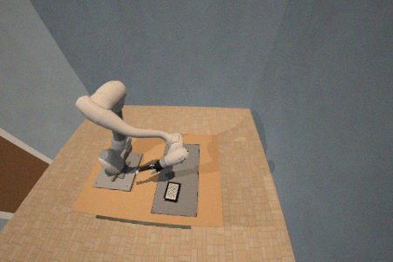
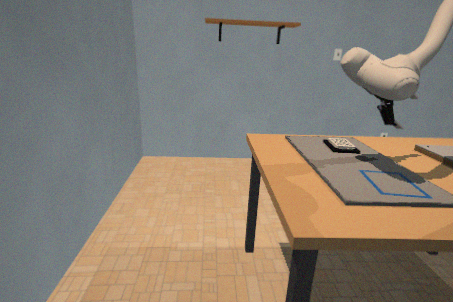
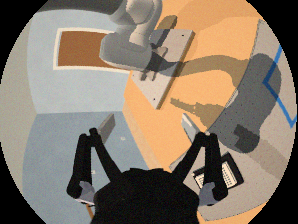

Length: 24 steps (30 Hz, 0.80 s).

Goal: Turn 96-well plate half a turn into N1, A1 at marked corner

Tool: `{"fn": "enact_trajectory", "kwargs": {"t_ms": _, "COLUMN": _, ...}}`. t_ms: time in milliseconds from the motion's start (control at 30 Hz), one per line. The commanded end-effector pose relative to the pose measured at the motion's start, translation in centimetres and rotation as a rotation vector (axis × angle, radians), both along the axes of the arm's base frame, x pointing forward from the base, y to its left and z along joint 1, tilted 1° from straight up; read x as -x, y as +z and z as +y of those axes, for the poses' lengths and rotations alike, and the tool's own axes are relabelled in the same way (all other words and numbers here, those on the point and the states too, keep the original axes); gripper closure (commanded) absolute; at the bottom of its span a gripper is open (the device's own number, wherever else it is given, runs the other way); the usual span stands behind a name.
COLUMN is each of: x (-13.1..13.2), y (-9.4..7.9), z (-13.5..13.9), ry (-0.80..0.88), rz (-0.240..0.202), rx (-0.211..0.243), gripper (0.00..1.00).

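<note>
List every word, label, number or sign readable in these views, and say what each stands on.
None can be read.
96-well plate: only its grid of wells shows; any row or column marks are too small to tell.
Plate nest: no A1 corner mark can be made out.
Blue taped outline on the grey deck: bare line, no lettering visible.
Gripper, arm and wall shelf: no visible brand or number.

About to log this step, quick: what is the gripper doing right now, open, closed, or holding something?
Black two-finger gripper: open wide, holding nothing; the white 96-well plate sits in its black nest on the grey deck.
</note>
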<state>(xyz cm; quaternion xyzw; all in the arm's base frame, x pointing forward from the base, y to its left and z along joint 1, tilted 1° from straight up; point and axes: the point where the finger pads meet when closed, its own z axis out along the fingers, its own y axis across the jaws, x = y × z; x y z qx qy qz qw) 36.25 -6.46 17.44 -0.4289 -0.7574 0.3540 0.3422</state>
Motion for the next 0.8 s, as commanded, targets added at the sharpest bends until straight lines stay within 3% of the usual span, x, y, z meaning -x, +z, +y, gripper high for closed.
{"fn": "enact_trajectory", "kwargs": {"t_ms": 0, "x": 0.0, "y": 0.0, "z": 0.0, "ry": 0.000, "rz": 0.000, "rx": 0.000, "gripper": 0.00}}
{"fn": "enact_trajectory", "kwargs": {"t_ms": 533, "x": 0.0, "y": 0.0, "z": 0.0, "ry": 0.000, "rz": 0.000, "rx": 0.000, "gripper": 0.00}}
{"fn": "enact_trajectory", "kwargs": {"t_ms": 767, "x": -1.0, "y": -1.6, "z": -0.2, "ry": -0.136, "rz": -0.110, "rx": 0.154, "gripper": 0.00}}
